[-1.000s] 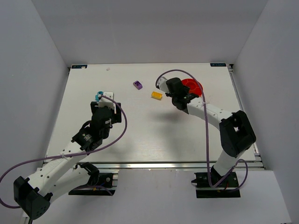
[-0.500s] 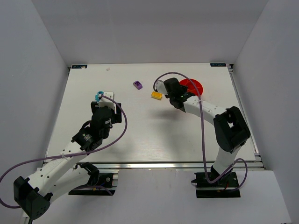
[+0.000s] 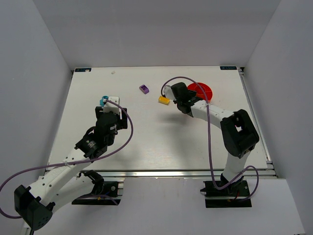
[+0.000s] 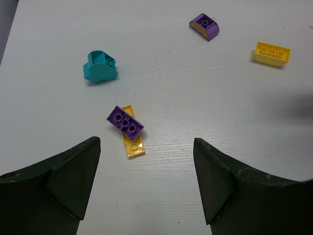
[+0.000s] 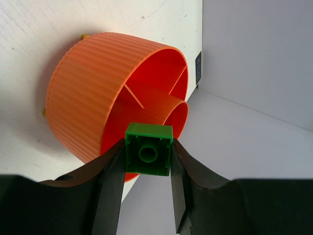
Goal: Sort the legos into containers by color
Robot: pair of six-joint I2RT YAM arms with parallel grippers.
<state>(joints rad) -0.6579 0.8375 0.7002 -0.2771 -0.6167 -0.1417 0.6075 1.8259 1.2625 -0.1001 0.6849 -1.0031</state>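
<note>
Nearest in, the left hand [image 4: 145,144] is held wide open above the table [image 4: 156,205], with nothing between its fingers. Just ahead of it a purple brick [image 4: 125,122] is seen lying slantwise across a thin yellow plate [image 4: 134,145], whose long axis runs roughly away from the hand. A teal piece [image 4: 100,68] is found farther off to the left. Well beyond, a rounded purple brick [image 4: 205,26] and a yellow brick [image 4: 272,53] are left loose on the table. Over on the other side, the right hand [image 5: 147,169] is clamped on a green lego [image 5: 148,152], square, so no long axis need be reckoned with. The orange bowl [image 5: 83,93] lies directly ahead of those fingers. From above, the hand is placed beside the bowl's left edge, not over it. This arm is by far the nearer to the bowl, so a short carry over the rim is judged to be what is called for. The compartments [image 5: 146,83] around the central cup [image 5: 178,115] show nothing inside where they can be seen; the rest is hidden.
</note>
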